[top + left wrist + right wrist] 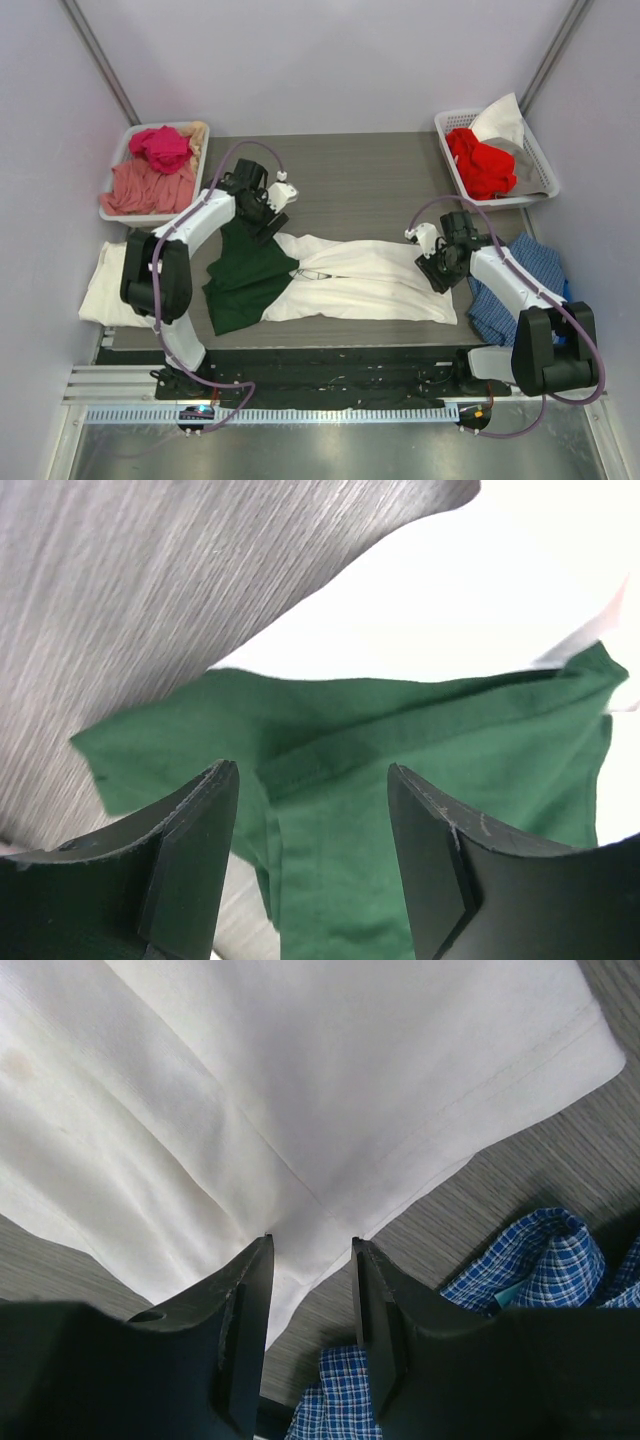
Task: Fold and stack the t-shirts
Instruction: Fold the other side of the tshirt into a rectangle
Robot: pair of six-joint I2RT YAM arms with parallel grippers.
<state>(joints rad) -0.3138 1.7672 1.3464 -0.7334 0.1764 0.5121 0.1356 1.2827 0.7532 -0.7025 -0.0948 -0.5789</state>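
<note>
A white t-shirt (365, 282) lies flat across the middle of the table, with only a small dark mark showing near its left part. A dark green t-shirt (243, 280) lies crumpled at its left end, partly overlapping it. A cream t-shirt (105, 285) lies at the far left, over the table edge. My left gripper (268, 215) is open just above the green shirt's far edge (400, 740), with the white shirt (480, 580) beyond it. My right gripper (440, 265) is open over the white shirt's right corner (300, 1080), holding nothing.
A blue checked cloth (520, 285) lies beside the right arm, close under the right gripper (520, 1260). A white basket (110, 195) with pink and red garments stands at the back left. Another basket (445, 135) with red and pale garments stands at the back right.
</note>
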